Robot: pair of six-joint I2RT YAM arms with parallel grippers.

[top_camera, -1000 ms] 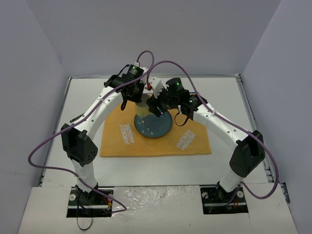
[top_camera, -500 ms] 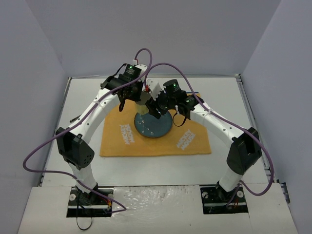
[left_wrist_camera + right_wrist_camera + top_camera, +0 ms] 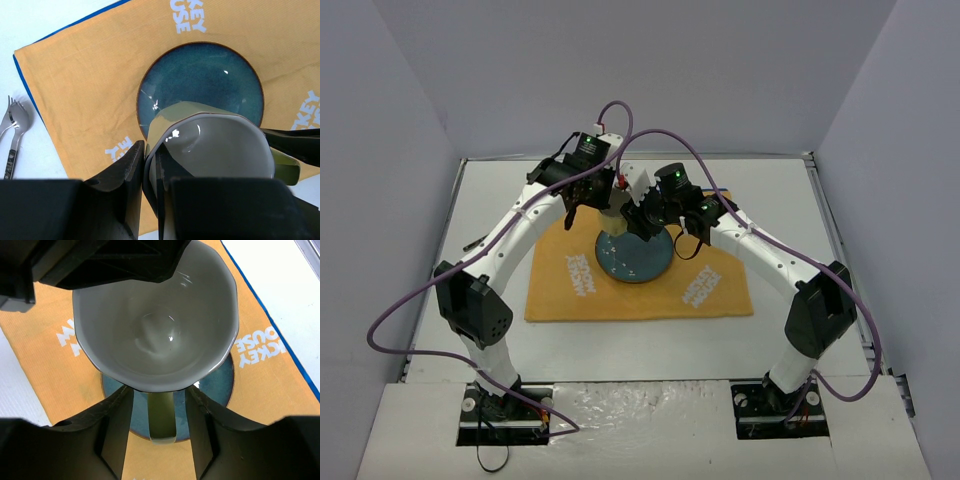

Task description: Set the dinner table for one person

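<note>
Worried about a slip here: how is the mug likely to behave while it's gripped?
The mug looks glazed ceramic, with glossy highlights inside, so probably stiff, slippery and breakable if dropped onto the plate below. The left gripper pinches only its rim wall, so it may swing about that pinch. Its handle should limit rolling.

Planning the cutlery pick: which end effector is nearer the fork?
Left. The left end effector pinches the cup, fork off to its side; right end effector sits beyond the cup.
</note>
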